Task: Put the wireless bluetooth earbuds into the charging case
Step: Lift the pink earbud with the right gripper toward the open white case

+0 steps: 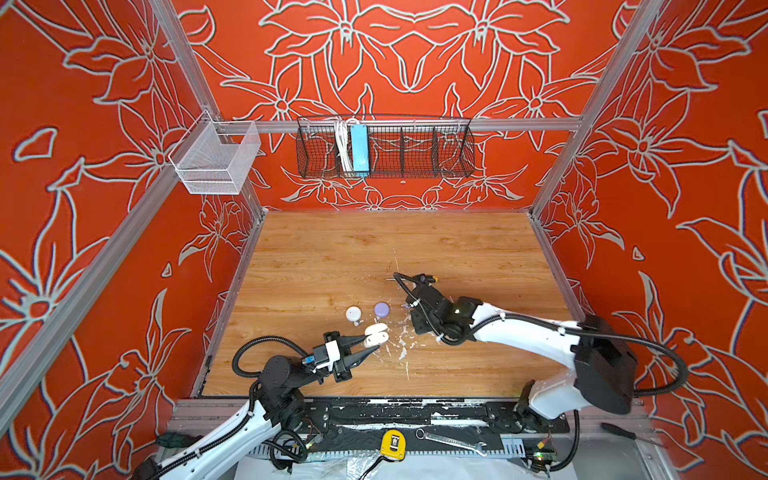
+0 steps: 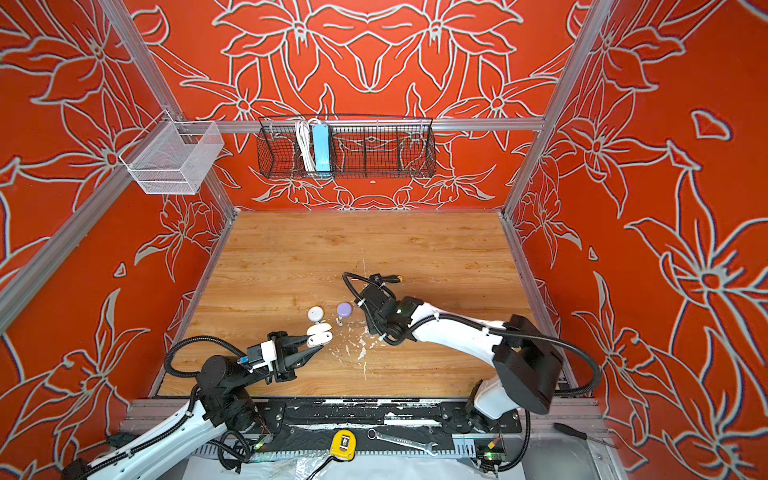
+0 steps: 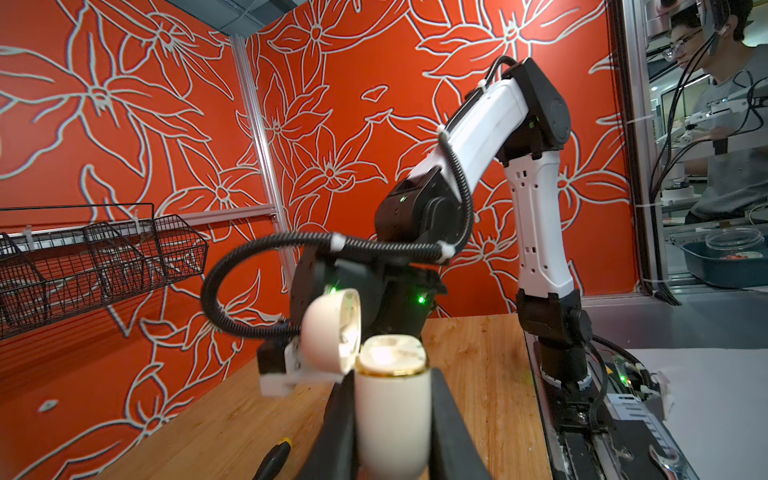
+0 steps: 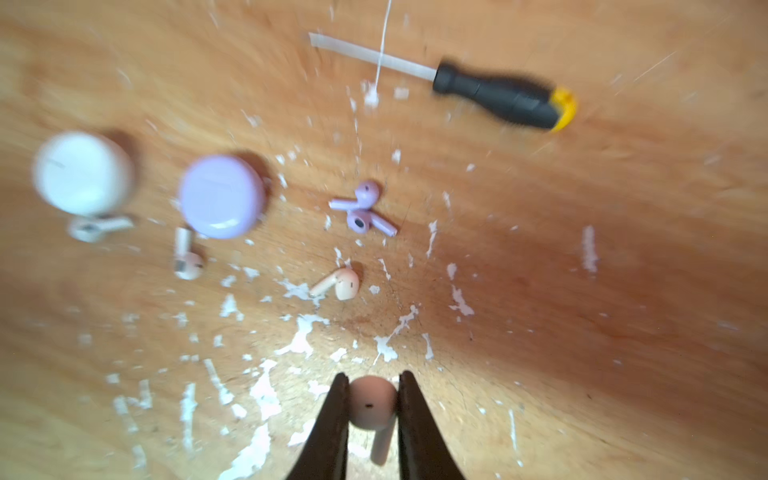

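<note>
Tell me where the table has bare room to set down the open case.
Free: the far half of the wooden tabletop, between the back wall and the black-handled screwdriver; also the near right strip by the front edge. Crowded: around the round white case, round lilac case and loose lilac earbuds.

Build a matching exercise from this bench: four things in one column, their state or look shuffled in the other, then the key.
Things
1. oblong white case
2. lilac case
3. screwdriver
4. lilac earbuds

States
a. black handle, yellow end
b. lid shut, on the table
c. lid open, clamped in the left gripper
d. loose on the table, beside each other

Pairs: 1-c, 2-b, 3-a, 4-d
</note>
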Action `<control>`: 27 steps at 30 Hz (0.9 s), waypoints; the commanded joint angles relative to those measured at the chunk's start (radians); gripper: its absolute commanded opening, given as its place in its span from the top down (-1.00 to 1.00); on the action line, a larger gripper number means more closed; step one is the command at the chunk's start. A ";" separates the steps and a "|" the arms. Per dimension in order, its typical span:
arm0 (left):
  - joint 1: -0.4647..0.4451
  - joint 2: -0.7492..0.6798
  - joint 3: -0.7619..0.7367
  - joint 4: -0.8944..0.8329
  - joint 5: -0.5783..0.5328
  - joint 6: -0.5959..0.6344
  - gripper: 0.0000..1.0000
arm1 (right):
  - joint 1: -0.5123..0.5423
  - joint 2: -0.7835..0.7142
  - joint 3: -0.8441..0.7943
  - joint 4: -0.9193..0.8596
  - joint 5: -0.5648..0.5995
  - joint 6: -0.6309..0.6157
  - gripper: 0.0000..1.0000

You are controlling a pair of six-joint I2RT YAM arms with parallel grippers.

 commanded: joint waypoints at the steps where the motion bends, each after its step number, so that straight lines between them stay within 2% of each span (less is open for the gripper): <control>1: -0.009 -0.021 0.012 0.025 -0.001 -0.001 1.00 | 0.110 -0.124 -0.035 0.010 0.248 0.073 0.67; 7: -0.012 -0.033 0.006 0.021 -0.027 -0.002 1.00 | 0.269 -0.220 -0.027 0.150 0.458 0.070 0.70; 9: -0.012 -0.038 0.003 0.017 -0.045 -0.003 1.00 | 0.322 -0.228 -0.014 0.204 0.527 0.035 0.70; 12: -0.012 -0.049 0.006 -0.012 -0.113 -0.014 1.00 | 0.381 -0.235 0.002 0.290 0.572 -0.030 0.70; 19: -0.012 -0.087 -0.014 -0.001 -0.138 -0.023 1.00 | 0.449 -0.280 -0.034 0.542 0.502 -0.145 0.70; 27: -0.012 -0.081 -0.009 -0.031 -0.187 -0.020 1.00 | 0.468 -0.345 -0.161 0.866 0.338 -0.257 0.70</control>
